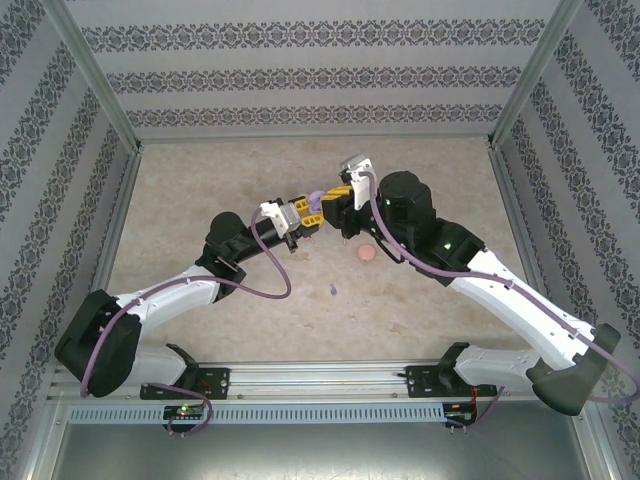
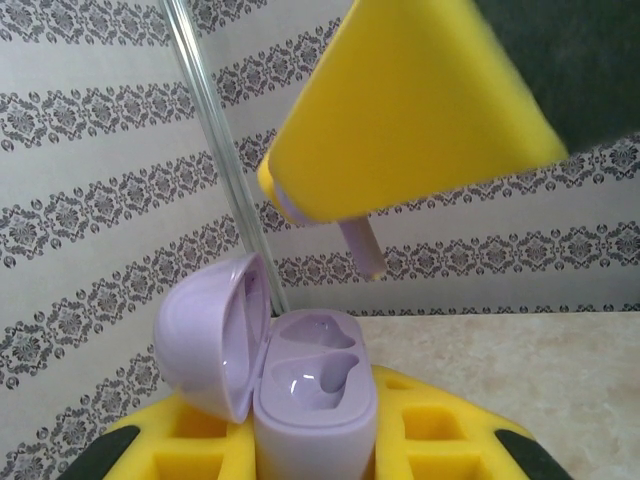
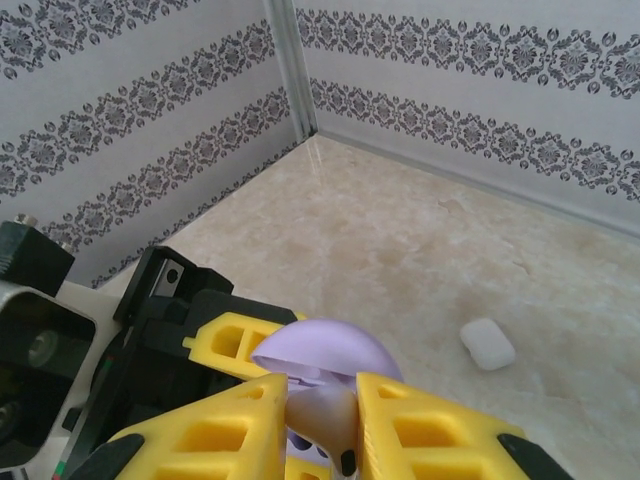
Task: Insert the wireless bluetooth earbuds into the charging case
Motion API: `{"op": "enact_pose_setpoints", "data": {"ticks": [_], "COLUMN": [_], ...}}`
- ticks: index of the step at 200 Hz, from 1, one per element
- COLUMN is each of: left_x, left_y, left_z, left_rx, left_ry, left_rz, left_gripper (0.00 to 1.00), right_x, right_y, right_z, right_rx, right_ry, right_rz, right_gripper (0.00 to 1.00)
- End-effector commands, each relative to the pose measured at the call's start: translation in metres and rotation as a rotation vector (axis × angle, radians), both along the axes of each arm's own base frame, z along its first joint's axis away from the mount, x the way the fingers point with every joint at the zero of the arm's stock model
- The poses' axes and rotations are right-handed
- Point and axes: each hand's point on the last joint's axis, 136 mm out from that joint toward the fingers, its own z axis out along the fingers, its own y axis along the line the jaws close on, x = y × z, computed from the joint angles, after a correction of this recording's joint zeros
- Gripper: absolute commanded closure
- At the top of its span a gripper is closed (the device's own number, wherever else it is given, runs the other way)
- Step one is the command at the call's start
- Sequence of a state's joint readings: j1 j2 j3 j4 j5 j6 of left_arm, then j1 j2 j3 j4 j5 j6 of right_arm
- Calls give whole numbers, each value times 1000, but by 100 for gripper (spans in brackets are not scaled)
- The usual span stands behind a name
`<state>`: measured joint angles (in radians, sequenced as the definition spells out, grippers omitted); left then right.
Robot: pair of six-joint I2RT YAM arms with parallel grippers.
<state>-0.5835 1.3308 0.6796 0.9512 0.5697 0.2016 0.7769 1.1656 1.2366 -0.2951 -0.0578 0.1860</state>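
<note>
Viewing from above: left gripper (image 1: 305, 214) clamped on the open purple charging case (image 1: 314, 203); right gripper (image 1: 338, 198) meets it from three o'clock. Left wrist: purple earbud (image 2: 364, 248), pinched in the right gripper, hangs at twelve o'clock above the case, not touching. Right wrist: white case (image 3: 487, 343) at three o'clock.

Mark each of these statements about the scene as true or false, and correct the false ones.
1. The left tool holds a purple case with its lid open. True.
2. The right tool grips a white earbud. False: the earbud is purple.
3. The earbud already sits in the purple case. False: it hangs above the case, stem pointing down.
4. A white case lies on the table. True.
</note>
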Motion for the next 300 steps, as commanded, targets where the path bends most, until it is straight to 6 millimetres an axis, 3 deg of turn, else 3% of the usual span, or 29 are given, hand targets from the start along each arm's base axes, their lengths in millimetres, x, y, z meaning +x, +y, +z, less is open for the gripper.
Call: {"op": "enact_pose_setpoints", "data": {"ticks": [1,67,128,226,300], "left_x": [-10,-10,-11,-12,-9], "left_y": [-6,-9,-10,-11,-10], "left_z": [29,26,26,28,32], "left_rx": [-62,-55,-52,-49,-65], "left_ry": [-70,-58,-51,-56,-48], "left_rz": [-47,-56,-59,-61,-47], "left_gripper": [100,100,100,100,100], "right_x": [-5,-6,-5,-3,0], "right_y": [3,13,20,20,8], "right_z": [16,19,10,-14,-24], "right_rx": [53,75,70,51,45], "right_ry": [-50,-51,-25,26,17], "right_rz": [21,46,58,41,-18], "right_gripper": [76,76,77,78,78]}}
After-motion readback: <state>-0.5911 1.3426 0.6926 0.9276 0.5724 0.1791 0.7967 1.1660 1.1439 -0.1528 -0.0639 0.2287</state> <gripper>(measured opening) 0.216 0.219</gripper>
